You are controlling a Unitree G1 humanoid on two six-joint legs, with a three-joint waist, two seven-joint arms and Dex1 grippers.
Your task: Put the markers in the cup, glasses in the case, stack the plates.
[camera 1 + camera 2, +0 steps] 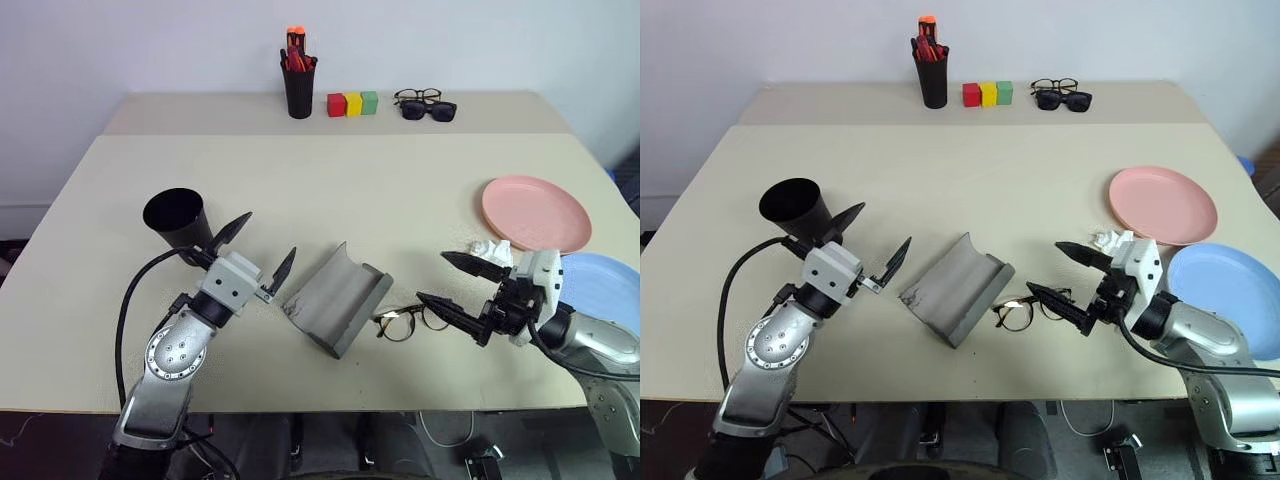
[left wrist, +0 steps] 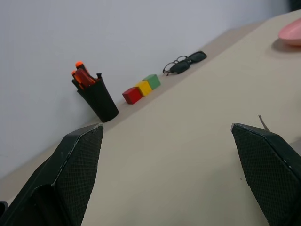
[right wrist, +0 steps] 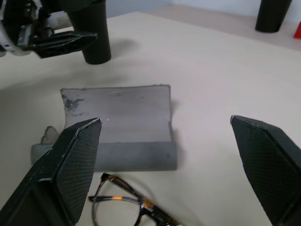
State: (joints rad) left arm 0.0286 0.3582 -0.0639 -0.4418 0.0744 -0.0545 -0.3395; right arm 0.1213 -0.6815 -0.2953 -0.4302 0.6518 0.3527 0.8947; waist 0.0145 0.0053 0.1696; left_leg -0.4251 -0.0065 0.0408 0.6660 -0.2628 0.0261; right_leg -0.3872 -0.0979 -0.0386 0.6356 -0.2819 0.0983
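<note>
The black cup (image 1: 175, 215) stands at the table's left, and my left gripper (image 1: 268, 238) hangs open just right of it, holding nothing. An open grey case (image 1: 338, 297) lies in the front middle. Thin-rimmed glasses (image 1: 410, 322) rest on the table just right of the case, also seen from the right wrist (image 3: 127, 202). My right gripper (image 1: 433, 277) is open and empty right beside the glasses, pointing toward the case. A pink plate (image 1: 535, 212) and a light blue plate (image 1: 605, 285) lie side by side at the right. The markers are in the black pot at the back.
At the table's back stand a black pen pot (image 1: 298, 85) with red-orange pens, three coloured blocks (image 1: 352, 103), black sunglasses (image 1: 428, 110) and black-framed spectacles (image 1: 417, 96). A small crumpled white thing (image 1: 490, 247) lies near the pink plate. The table (image 1: 330, 190) is bare in the middle.
</note>
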